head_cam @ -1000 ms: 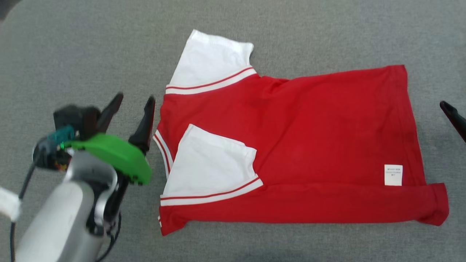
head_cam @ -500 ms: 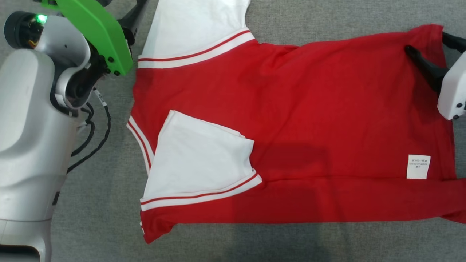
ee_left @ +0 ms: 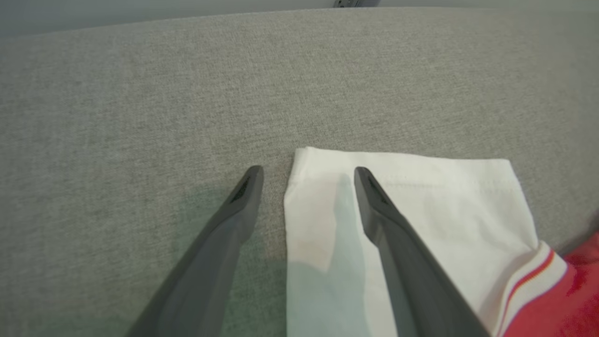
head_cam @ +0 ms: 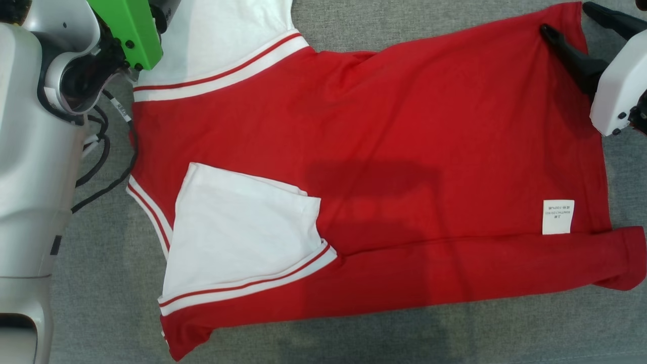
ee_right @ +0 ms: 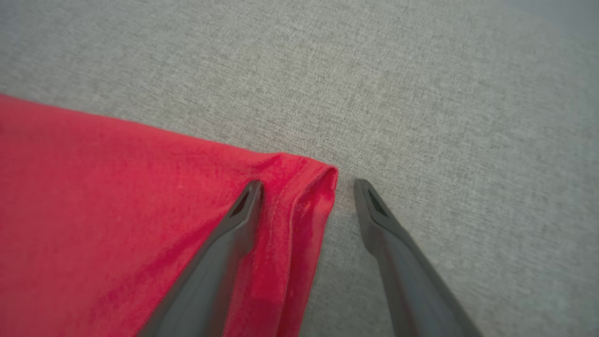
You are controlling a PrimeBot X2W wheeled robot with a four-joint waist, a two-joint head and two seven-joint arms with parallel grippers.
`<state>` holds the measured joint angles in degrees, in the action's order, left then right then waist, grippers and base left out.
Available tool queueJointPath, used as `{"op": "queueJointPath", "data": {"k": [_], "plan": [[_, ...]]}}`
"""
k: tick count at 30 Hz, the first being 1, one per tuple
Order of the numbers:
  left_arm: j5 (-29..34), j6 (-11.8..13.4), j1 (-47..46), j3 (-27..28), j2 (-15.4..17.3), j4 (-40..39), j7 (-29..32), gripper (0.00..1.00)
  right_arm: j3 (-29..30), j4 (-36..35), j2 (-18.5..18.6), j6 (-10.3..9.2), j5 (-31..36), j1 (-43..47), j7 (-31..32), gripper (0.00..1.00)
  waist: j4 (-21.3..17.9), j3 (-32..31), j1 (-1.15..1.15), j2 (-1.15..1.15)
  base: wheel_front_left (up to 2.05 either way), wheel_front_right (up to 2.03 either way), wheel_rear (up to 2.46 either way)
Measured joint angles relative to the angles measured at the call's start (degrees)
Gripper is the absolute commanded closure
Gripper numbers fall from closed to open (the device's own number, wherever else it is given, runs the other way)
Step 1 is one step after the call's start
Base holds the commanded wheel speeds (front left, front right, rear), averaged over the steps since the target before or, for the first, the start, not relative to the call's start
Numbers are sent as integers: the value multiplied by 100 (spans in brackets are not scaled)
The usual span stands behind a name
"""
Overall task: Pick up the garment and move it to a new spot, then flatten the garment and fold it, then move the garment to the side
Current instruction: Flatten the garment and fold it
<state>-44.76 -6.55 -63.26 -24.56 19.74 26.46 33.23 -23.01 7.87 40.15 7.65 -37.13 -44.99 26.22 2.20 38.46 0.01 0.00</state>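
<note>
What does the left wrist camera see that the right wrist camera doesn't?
Left wrist view: the left gripper, open, straddling the edge of the garment's white sleeve. Right wrist view: the right gripper, open, straddling a red hem corner. Both: two dark fingers over the grey fabric surface.

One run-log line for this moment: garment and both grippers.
garment: flat, near edge folded over | left gripper: open, astride white sleeve corner | right gripper: open, astride hem corner
</note>
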Motion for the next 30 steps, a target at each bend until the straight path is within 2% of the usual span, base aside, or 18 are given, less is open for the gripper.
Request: {"op": "queueJointPath", "data": {"k": [7,8,10,11,12,16,23,30], "plan": [[145,-2,-21,-146,92,180,35,0,-294,144,-8,-2,-55,-244,-89,0,-76,47,-1,0,0,0,0],[144,-7,-21,-169,92,187,48,15,-344,169,-12,-3,-73,-275,-97,0,-82,43,-1,0,0,0,0],[89,-15,-21,-194,86,216,60,86,-437,215,-14,-10,-126,-327,-105,4,-90,24,-1,0,0,0,0],[-69,-34,-9,-244,52,225,160,100,-508,263,-5,-12,-197,-352,-163,76,-92,-7,-1,0,0,0,0],[-165,-53,13,-290,42,208,232,100,-538,293,-5,-12,-234,-359,-180,100,-91,-27,-1,0,0,0,0],[-277,-74,125,-353,59,100,154,100,-671,416,0,-9,-321,-363,-374,100,-81,-128,0,0,0,0,0],[-625,-77,355,-123,77,-165,-391,100,-794,661,49,-11,-363,-152,-938,100,-49,-418,-1,0,0,0,0],[-1002,-81,960,-25,129,-1098,-656,100,-940,845,186,-11,-347,192,-1486,100,24,-821,-1,0,0,0,0]]}}
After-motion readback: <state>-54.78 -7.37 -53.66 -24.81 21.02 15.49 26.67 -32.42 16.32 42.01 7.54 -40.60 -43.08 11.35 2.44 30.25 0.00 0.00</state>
